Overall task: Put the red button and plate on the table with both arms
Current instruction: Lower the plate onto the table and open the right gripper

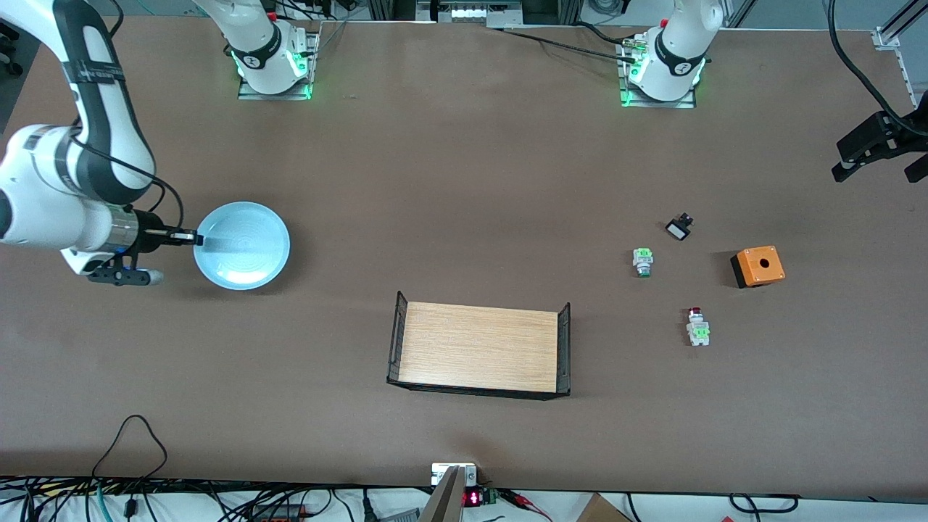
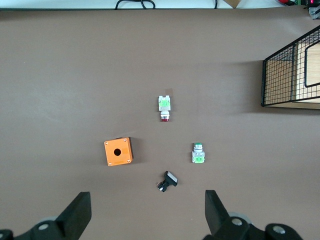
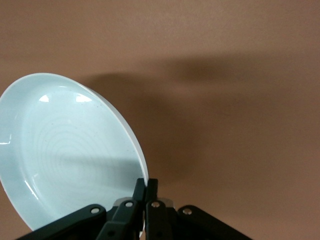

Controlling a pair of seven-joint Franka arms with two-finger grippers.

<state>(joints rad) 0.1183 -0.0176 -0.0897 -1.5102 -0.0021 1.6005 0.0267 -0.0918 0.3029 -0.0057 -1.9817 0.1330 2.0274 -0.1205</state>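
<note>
The pale blue plate is near the right arm's end of the table. My right gripper is shut on its rim and holds it tilted, with its shadow on the brown table. The right wrist view shows the fingers pinching the plate's edge. The red button lies on the table toward the left arm's end, and also shows in the left wrist view. My left gripper is open and empty, high over the table's edge, well above the small parts.
A green-capped switch, a small black-and-white part and an orange box with a hole lie near the red button. A wooden tray with black mesh ends stands mid-table, nearer the front camera.
</note>
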